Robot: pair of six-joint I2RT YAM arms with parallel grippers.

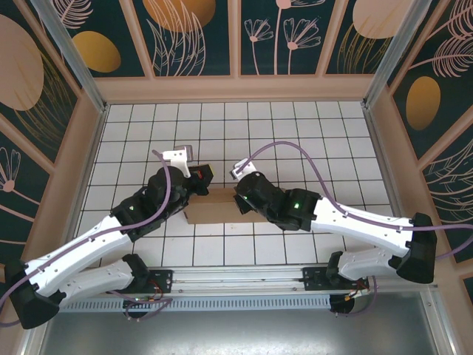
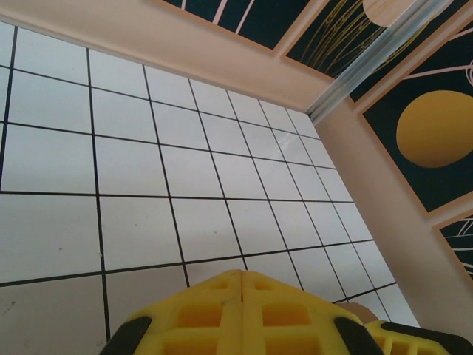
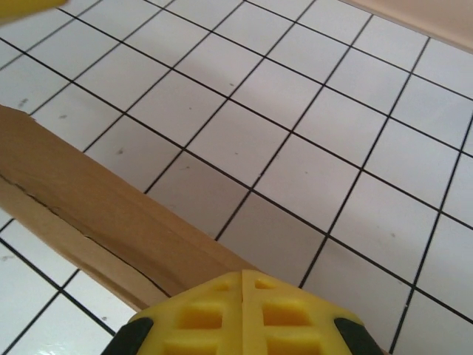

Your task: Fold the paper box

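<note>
Top view: brown die-cut cardboard paper box [image 1: 214, 208] lies on white tiled tabletop [image 1: 295, 126], approx centre, btw the two arms. L yellow-fingered tool [image 2: 242, 279] sits at box's far-left corner. R yellow-fingered tool [image 3: 242, 277] sits over box's right part. Arms converge from near-left and near-right corners.

R wrist view: box runs in from left, ends under tool tips; contact unclear.

L wrist view: bare tiles ahead of tool, wooden far wall [image 2: 222, 52] behind them, side wall to the right.
</note>
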